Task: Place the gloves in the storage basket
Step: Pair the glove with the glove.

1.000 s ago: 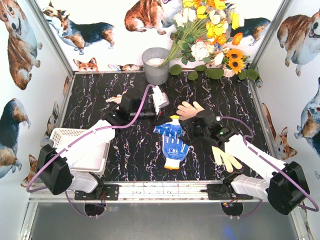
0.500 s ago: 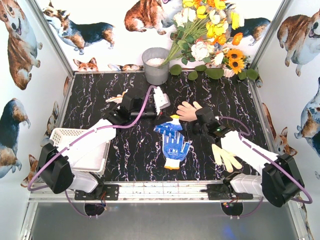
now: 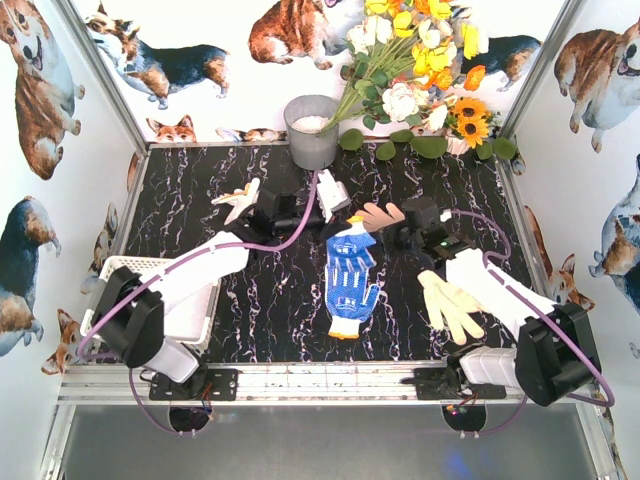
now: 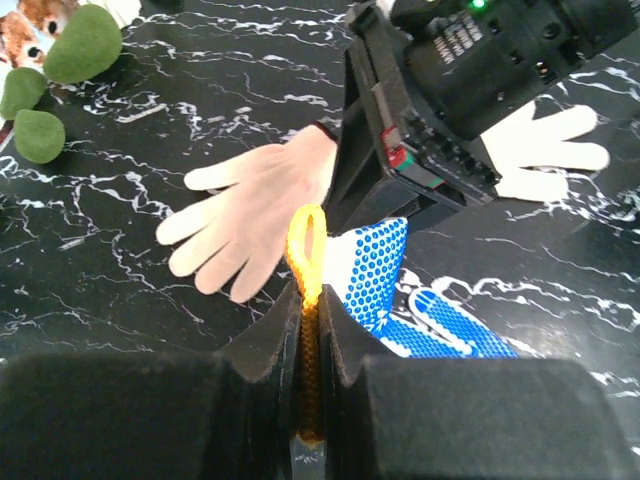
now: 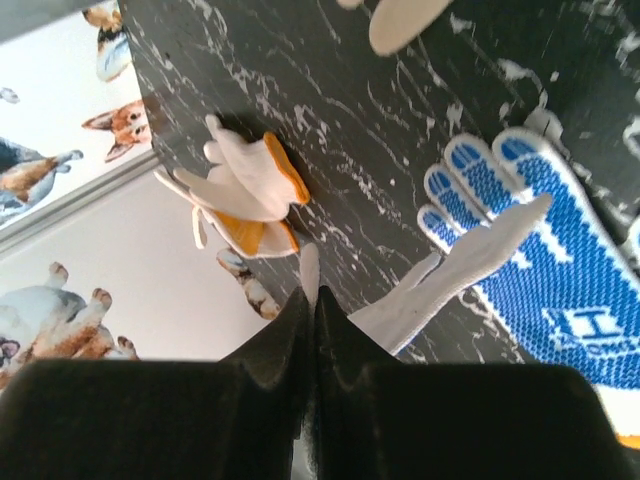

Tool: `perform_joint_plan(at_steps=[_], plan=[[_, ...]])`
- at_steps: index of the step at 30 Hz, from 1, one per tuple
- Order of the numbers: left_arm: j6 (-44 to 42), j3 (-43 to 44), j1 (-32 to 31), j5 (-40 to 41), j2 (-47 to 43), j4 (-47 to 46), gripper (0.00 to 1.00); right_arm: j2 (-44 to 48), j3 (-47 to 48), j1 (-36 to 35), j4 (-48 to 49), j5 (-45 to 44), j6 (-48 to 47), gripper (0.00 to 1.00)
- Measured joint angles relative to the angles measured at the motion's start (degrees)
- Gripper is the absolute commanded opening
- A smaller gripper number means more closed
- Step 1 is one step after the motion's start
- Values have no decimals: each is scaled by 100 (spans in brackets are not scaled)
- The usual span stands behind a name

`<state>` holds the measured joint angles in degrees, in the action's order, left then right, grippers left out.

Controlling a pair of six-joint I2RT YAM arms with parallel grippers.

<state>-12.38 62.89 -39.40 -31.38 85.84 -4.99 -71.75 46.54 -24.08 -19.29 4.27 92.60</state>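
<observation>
Blue glove [image 3: 352,275] printed "H" | left end effector [image 4: 308,292] grips its cuff [image 4: 307,235] | right end effector [image 5: 309,300] grips the same glove [image 4: 250,205]

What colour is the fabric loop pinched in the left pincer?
The loop is orange-yellow, best seen in the left wrist view.

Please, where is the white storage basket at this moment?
In the top view the storage basket stands at the near-left corner of the table, partly under the left arm, to the left of the blue-dotted glove at the centre.
</observation>
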Motion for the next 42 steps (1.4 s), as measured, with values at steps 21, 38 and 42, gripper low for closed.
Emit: perform_joint_plan(at_steps=[21, 38, 42], plan=[[-201, 490, -2, 1025, 986, -1379, 0, -966, 542, 848, 745, 632, -1515, 0], [214, -907, -380, 1156, 640, -1235, 0, -997, -179, 417, 570, 732, -2616, 0], [229, -994, -393, 1231, 516, -1231, 0, -994, -234, 291, 573, 651, -2656, 0]])
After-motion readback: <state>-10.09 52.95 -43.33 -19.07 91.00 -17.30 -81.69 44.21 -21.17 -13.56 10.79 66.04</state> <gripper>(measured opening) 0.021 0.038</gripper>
